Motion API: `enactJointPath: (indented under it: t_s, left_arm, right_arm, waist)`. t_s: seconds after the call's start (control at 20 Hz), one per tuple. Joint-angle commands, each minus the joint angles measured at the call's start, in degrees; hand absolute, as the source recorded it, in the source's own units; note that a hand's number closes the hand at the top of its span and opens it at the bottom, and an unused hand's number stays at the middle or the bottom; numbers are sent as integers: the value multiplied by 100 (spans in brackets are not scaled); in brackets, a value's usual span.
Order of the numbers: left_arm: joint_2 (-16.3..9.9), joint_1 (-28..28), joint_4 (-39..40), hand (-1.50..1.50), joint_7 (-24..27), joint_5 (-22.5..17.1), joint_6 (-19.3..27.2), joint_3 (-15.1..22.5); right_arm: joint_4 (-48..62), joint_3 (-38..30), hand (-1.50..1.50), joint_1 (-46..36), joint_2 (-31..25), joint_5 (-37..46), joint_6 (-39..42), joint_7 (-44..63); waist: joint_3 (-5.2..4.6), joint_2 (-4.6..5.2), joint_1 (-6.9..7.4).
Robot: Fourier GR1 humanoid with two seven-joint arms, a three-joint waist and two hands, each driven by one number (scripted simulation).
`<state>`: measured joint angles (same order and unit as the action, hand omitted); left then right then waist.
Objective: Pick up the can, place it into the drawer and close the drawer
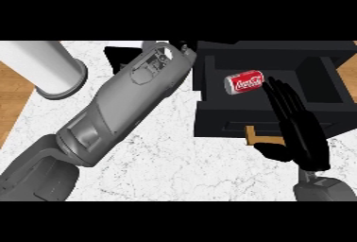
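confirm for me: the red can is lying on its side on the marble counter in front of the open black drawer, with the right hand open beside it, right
Not quite. The head view shows the red can lying on its side inside the open black drawer, not on the marble counter. The rest holds: the right hand is open beside it, fingers straight.

The can [245,82] lies on its side in the open drawer [327,101], at the table's [174,156] right back part. The right robot hand [296,130] is just right of the can, over the drawer's front. A cylinder [52,66] stands at back left.
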<state>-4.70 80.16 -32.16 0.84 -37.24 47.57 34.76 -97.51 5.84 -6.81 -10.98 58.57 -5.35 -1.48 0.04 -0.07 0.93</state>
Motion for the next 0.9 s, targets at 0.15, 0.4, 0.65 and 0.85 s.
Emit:
enactJointPath:
  t_s: [0.15, 0.4, 0.65, 0.85]
  left_arm:
    - [-661, -418, -1216, -150, -871, 345, 64, 285]
    - [-1046, -492, -1324, -150, -942, 416, -120, 109]
    - [-1489, -978, -2123, -150, -1182, 482, -165, 198]
    - [-1809, -1193, -2474, -150, -1422, 471, -341, 177]
  right_arm:
    - [1654, -198, -150, -534, 243, 326, -927, -323]
    - [2952, -404, -150, -1292, 416, 588, -1544, -413]
    - [3776, -666, -150, -1593, 323, 806, -2064, -514]
    - [4535, -937, -150, -2229, 183, 894, -2337, -566]
  waist:
    - [0, -43, 129]
    - [3, 22, 106]
    - [3, 15, 242]
    - [5, 36, 310]
